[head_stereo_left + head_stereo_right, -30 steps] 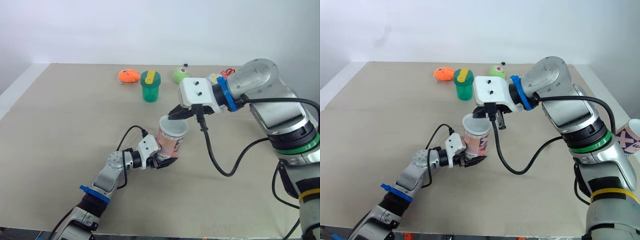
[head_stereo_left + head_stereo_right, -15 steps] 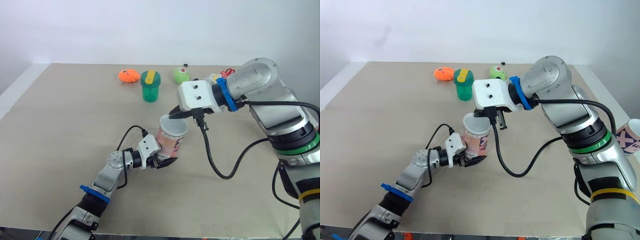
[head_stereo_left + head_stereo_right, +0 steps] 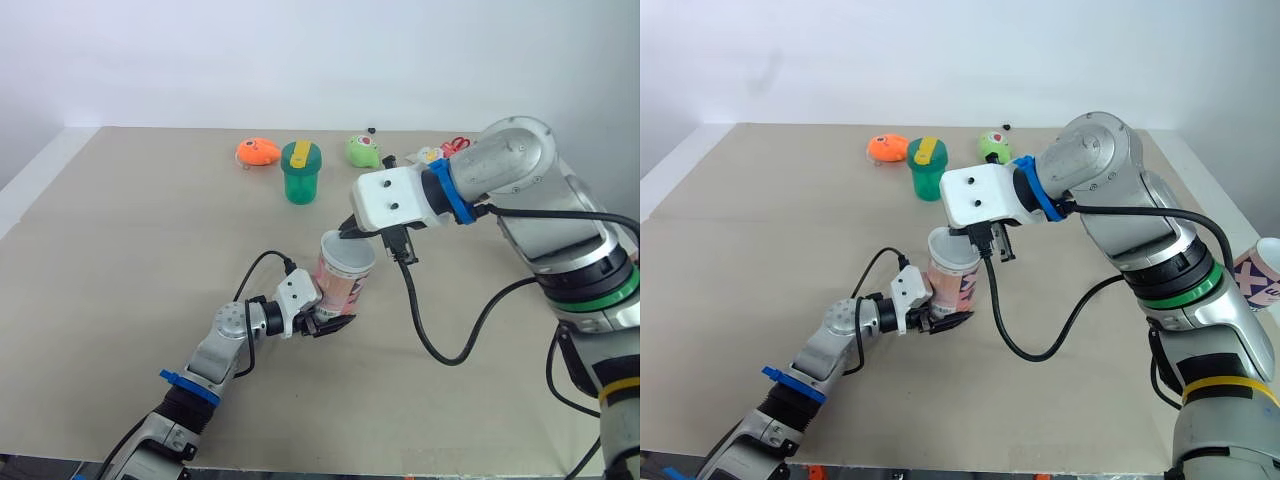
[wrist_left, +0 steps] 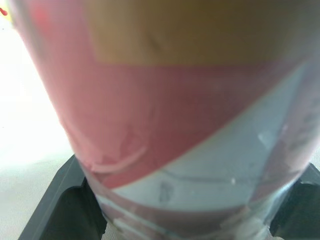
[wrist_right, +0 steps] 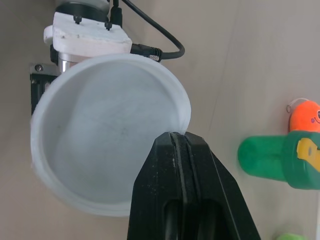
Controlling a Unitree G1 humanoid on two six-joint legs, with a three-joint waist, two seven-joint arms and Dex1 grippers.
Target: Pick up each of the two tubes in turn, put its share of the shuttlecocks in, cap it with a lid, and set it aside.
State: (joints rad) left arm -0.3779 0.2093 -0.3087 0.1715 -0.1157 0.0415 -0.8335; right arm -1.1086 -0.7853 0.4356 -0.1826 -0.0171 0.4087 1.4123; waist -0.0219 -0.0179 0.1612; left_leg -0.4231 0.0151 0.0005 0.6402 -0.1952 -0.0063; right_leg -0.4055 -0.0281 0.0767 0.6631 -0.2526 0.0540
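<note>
**Tabletop scene, left to right.** Beige tabletop [image 3: 120, 250] with the objects listed in order.

(a) Orange toy [image 3: 257, 152], lying near the far edge.

(b) Left gripper [image 3: 335, 322], reaching in from the near edge. Its two black fingers [image 4: 70, 200] are spread to the width of the tube [image 3: 345, 280] and clamp it on opposite sides near its base. The tube, pink and white in pattern, stands upright at the middle of the tabletop with its base at or just above the surface; which of the two cannot be told.

(c) Green cup [image 3: 299, 172] with a yellow lid, upright, just beside the orange toy and well behind the tube.

(d) White top [image 5: 100, 135] of the tube, round with a raised rim. Whether this is a fitted lid or the open mouth cannot be told.

(e) Right gripper [image 3: 348, 230], directly over the tube. Its fingers [image 5: 200, 190] are pressed flat together with nothing visible between them, and their tips sit at the rim of the white top on the side toward the green cup. A black cable [image 3: 430, 320] hangs from the wrist in a loop and back up to the arm.

(f) Green toy [image 3: 362, 150], near the far edge, behind the right gripper.

(g) Second tube [image 3: 1260, 272], same pattern, cut off by the right border of the right eye view, well apart from the first.
</note>
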